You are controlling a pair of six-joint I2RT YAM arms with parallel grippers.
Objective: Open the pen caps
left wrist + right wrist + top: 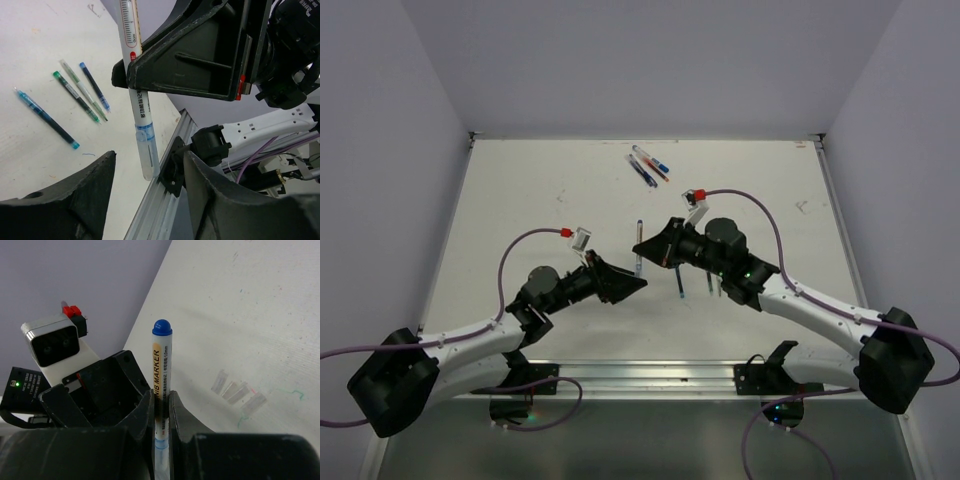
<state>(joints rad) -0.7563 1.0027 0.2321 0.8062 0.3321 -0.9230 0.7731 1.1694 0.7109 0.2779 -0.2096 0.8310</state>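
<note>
"Blue end (162, 328) up, was it?"

"In the right wrist view, yes. The pen (638, 250) stood almost upright there, its rounded blue end on top and the word MARKER printed along the barrel. From the top camera its long axis ran 12 to 6 o'clock, with the blue end at 12."

"Where was it?"

"Above the middle of the table (520, 200), between the two arms. The right pincer (161, 400) was clamped on the barrel, one finger pressed against each side."

"And the other one?"

"The left pincer (150, 165) had its jaws spread wide. The pen's clear lower end showed in the gap between them, and I saw no contact with either finger."

"The surroundings?"

"A white, scuffed table, pale grey-lilac walls (650, 60) on three sides and a metal rail (650, 372) along the near edge. A few loose pens (646, 166) lay flat together at 12 o'clock, well apart from the held one. Four small clear pieces (239, 392) also lay on the table."

"The arms?"

"The left arm (500, 335) reached in from 7 o'clock and the right arm (810, 305) from 4 o'clock. Both were bent low, and their wrists faced each other."
</note>
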